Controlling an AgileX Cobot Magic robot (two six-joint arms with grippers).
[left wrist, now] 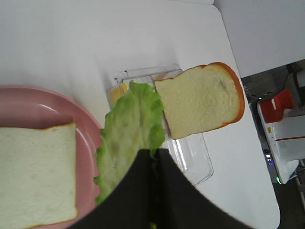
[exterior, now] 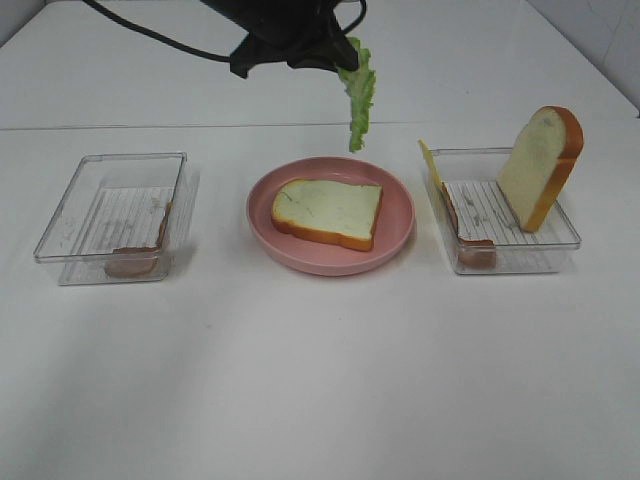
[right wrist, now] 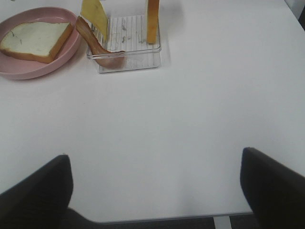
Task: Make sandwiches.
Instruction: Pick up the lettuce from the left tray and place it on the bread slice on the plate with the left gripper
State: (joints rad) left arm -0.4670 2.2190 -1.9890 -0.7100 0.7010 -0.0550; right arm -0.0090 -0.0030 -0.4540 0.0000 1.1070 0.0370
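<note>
While the left tool is clamped tight on a ruffled lettuce leaf hanging above the far rim of the pink plate, one bread slice lies flat on that plate, at the middle of the desk. Toward the desk's right edge, a clear tray holds a second bread slice leaning upright, a cheese square and bacon. The right tool gapes wide, holding nothing.

Bright, even light with soft shadows (mild blur); the white table glares

High overview, two wrist views, plate shared
</note>
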